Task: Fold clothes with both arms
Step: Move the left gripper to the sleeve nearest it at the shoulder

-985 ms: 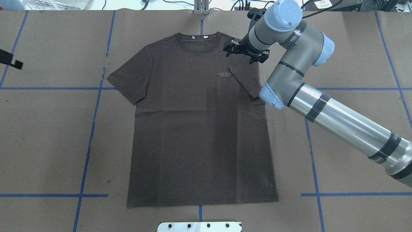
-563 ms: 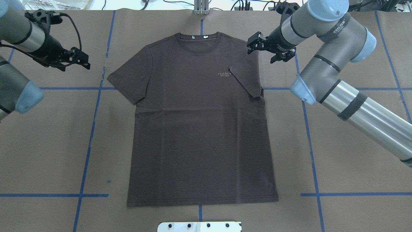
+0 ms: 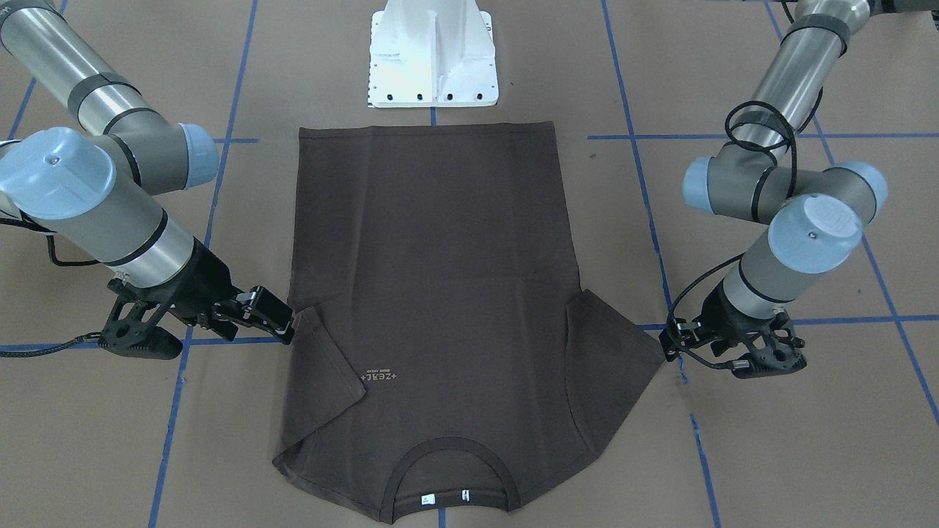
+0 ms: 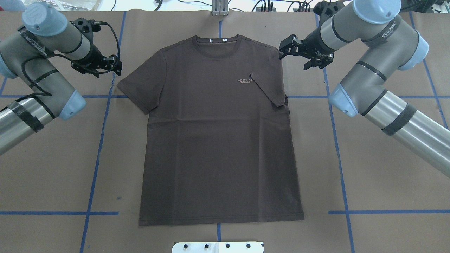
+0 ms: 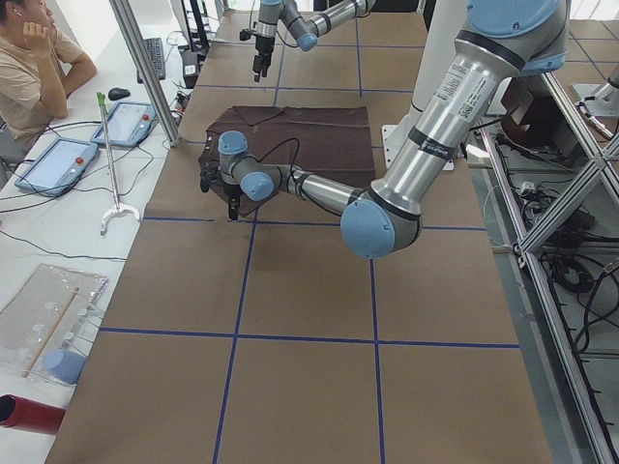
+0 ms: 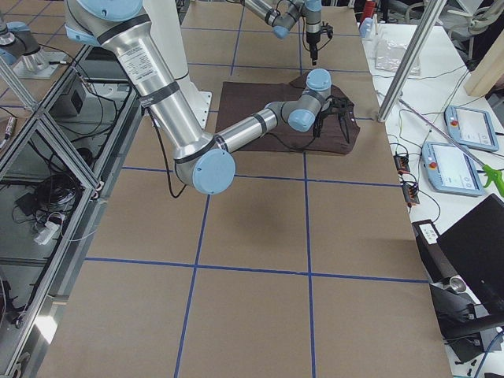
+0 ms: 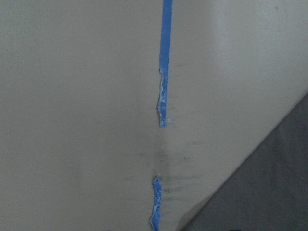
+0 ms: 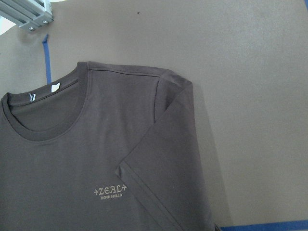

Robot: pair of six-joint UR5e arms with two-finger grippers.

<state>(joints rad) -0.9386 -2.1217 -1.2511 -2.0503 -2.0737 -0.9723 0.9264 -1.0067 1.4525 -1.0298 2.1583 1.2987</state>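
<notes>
- Black two-finger right gripper (image 4: 284, 49) and black two-finger left gripper (image 4: 117, 66) both stand with jaws parted, holding nothing.
- Brown paper-covered table (image 4: 52, 168), crossed by blue tape lines (image 4: 95, 165), shows broad on both sides of the shirt's straight side edges and hem.
- Dark brown short-sleeved T-shirt (image 4: 218, 147) lies flat mid-table, collar far from the robot, right sleeve (image 4: 269, 91) folded inward onto the chest.
- Right gripper hangs just beside the shirt's right shoulder edge; left gripper sits over paper near the spread left sleeve (image 4: 140, 86), apart from it.
</notes>
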